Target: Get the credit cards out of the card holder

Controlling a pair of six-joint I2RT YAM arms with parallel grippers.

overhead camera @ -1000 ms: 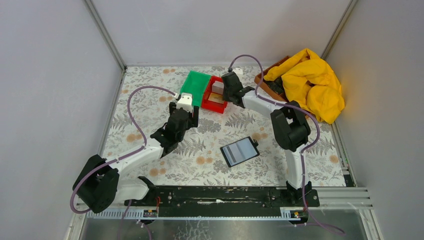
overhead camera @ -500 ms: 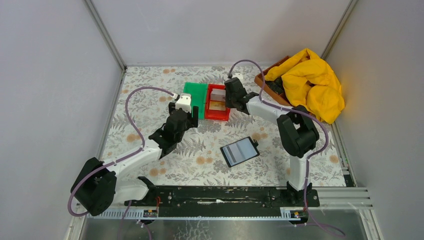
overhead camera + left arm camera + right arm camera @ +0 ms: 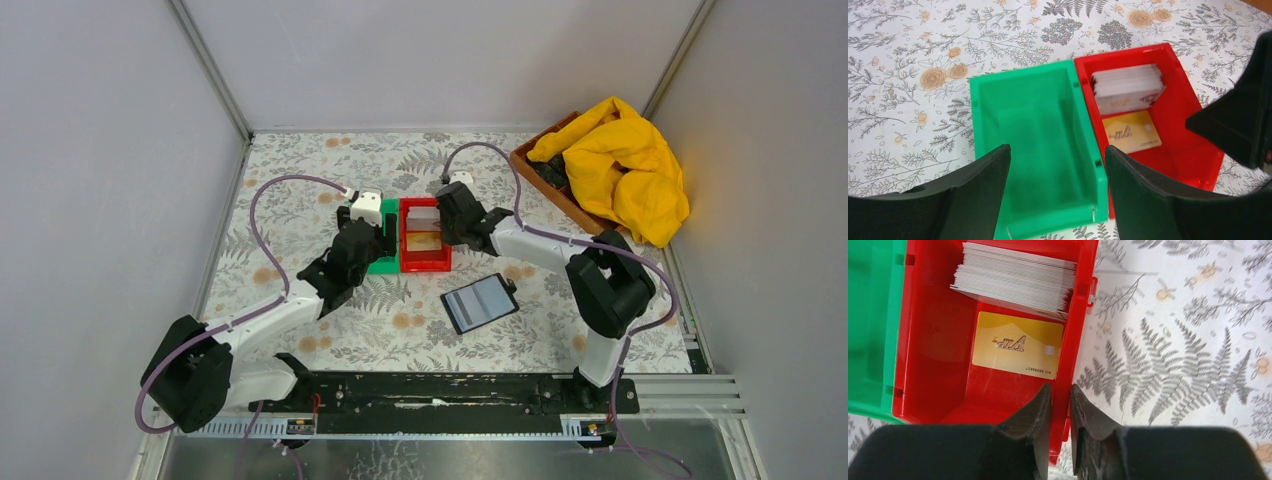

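With the right gripper pinching tight on the red bin's wall, the left gripper hanging wide apart by the green bin, and the card holder lying open on the surface in front of the right gripper, slow, level pulling is looking safest.

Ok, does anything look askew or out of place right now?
Nothing spilled or damaged. The white card stack in the red bin is fanned and slanted. The card holder lies skewed, untouched, while the right gripper pinches the bin's wall.
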